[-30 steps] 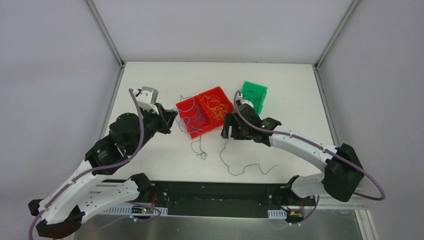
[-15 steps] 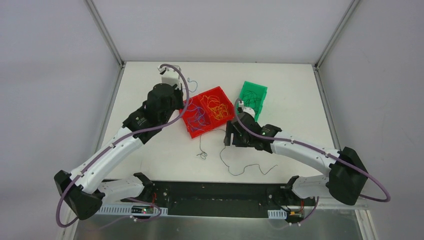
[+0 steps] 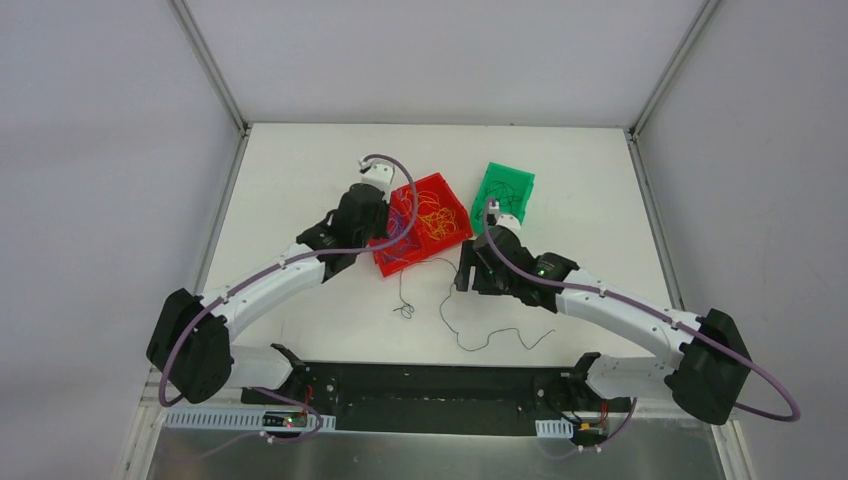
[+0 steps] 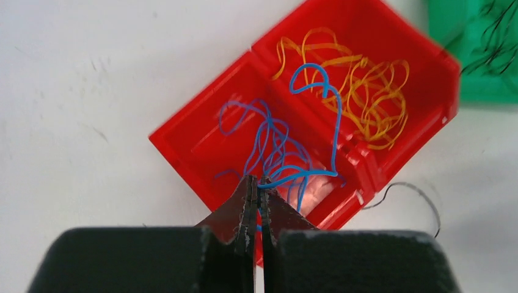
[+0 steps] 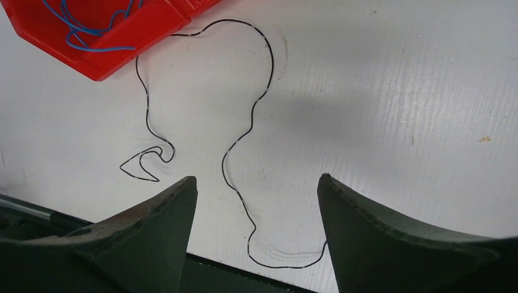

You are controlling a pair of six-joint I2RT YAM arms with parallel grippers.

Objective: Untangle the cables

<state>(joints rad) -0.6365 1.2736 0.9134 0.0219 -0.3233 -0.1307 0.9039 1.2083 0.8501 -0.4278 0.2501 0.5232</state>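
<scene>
The left fingers are clenched on a thin blue cable above a red plastic two-compartment bin, mid-worktop, with curly orange cables inside. The right fingers are released, spread above a thin black cable lying toward the near edge.

Left arm and right arm: white links, black joint housings, a purple hose each; left end effector fingers black, seemingly serrated.

High rear camera looks down over the whole tabletop. Wrist cameras look closely downward past their fingers, left above the red bin, right beside it; all views share that bin.
</scene>
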